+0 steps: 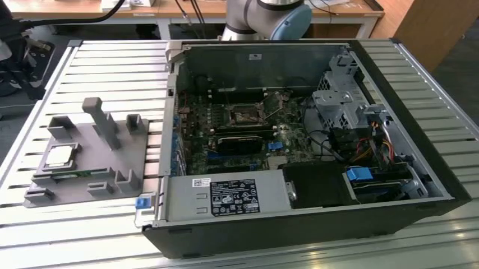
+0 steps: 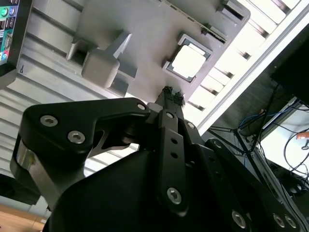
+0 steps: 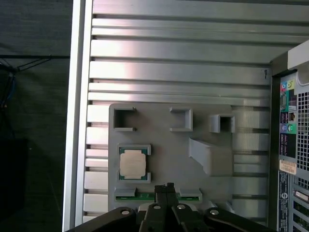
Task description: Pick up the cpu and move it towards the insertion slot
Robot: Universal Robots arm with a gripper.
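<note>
My exterior view looks down on the whole table [image 1: 112,61] from high up. Both wrist views look past the tool [image 3: 166,187], closer, at the tray [image 3: 164,154] all share.

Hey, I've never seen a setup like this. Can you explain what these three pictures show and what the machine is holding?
This is one robot arm at a slatted metal table. The exterior view comes from a camera off the arm, looking down on the table. Both wrist views come from cameras riding on the arm, so its black tool juts into them. On the table lies an open computer case; on its board sits the insertion slot, a small square socket. Towards the exterior view's left stands a grey holder carrying the cpu, a shiny square chip, and a narrow green strip. The tool is shut and holds nothing; it hangs over the holder near the strip, the cpu not yet picked up.
</note>
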